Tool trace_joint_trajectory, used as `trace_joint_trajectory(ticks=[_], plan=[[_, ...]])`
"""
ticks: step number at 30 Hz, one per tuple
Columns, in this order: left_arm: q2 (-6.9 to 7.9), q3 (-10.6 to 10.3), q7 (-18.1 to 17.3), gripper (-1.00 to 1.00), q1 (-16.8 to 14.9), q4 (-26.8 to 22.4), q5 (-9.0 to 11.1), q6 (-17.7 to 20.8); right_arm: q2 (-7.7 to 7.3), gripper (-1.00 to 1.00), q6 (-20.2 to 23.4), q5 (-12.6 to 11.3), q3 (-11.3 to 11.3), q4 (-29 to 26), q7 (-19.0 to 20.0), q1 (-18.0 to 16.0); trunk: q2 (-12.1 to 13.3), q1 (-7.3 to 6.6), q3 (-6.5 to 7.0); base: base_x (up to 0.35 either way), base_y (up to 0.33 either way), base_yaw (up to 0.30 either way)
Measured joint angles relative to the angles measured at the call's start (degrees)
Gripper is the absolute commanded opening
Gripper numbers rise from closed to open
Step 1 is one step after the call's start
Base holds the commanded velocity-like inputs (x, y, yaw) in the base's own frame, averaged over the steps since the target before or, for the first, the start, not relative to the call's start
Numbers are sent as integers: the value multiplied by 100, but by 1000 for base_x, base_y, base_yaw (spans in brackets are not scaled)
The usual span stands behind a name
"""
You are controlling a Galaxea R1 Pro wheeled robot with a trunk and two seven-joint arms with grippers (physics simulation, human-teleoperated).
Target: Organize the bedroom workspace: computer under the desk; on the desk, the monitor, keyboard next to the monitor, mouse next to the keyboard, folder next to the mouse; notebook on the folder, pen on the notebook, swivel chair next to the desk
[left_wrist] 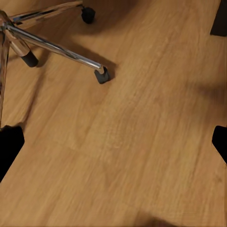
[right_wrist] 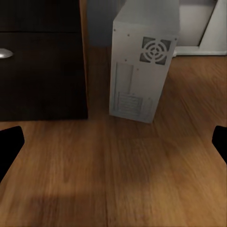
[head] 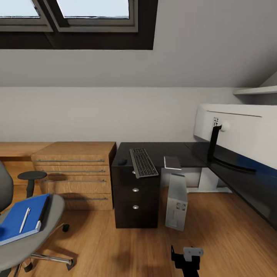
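**Workspace half sorted as we face the desk**

Nearest us, the right gripper [right_wrist: 113, 142] and left gripper [left_wrist: 113, 146] hang spread and empty over the wood floor [head: 115, 246]. At left, the swivel chair [head: 42, 231] carries the folder [head: 17, 221] with the pen [head: 24, 220] on it. Beyond, the computer [head: 176, 207] stands by the dark drawers [head: 135, 204], under the desk [head: 177, 152], which bears keyboard [head: 143, 162], mouse [head: 122, 162], notebook [head: 172, 162] and monitor [head: 238, 134].
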Motion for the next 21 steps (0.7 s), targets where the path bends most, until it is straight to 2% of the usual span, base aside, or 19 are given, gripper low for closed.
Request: trace_joint_trajectory(ticks=[7, 13, 16, 21], plan=[[-5, 2, -3, 100, 0, 34, 10, -122, -3, 100, 0, 0, 0, 0, 0, 0, 281, -154, 125, 0, 0, 0], [-89, 5, -5, 100, 0, 152, 8, -145, -4, 100, 0, 2, 0, 0, 0, 0, 521, -286, 233, 0, -2, 0], [-114, 7, -6, 100, 0, 191, 6, -150, -4, 100, -1, 5, 0, 1, 0, 0, 642, -351, 287, 0, -128, 0], [-134, 8, -7, 100, 0, 221, 1, -152, -3, 100, 0, 7, 1, 2, 0, -1, 842, -461, 376, 0, -276, 0]])
